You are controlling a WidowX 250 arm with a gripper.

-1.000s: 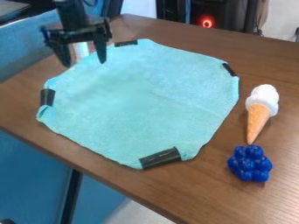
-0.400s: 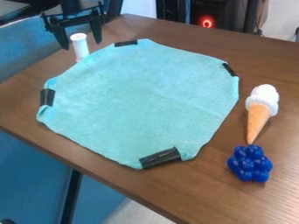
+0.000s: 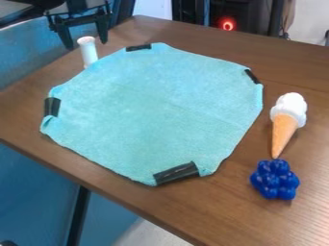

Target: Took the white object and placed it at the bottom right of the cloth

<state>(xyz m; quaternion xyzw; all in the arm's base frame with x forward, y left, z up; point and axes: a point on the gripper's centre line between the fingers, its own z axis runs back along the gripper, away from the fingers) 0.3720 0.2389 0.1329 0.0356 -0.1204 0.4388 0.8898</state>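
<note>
The white object [image 3: 89, 52] is a slim, plain cylinder with a slightly wider, rounded rim at its top. It stands upright on the bench [image 3: 212, 202], long axis vertical and rim end up, right by the upper-left edge of the blue cloth [image 3: 154, 110]. Up beside its top hangs the end effector [image 3: 86, 44], its fingers spread apart

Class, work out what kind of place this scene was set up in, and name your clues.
Probably a robotics lab or test corner: a robot hand hangs over a wooden table, a blue cloth is fixed down with black tape, and a toy-like ice cream cone lies beside it.
</note>
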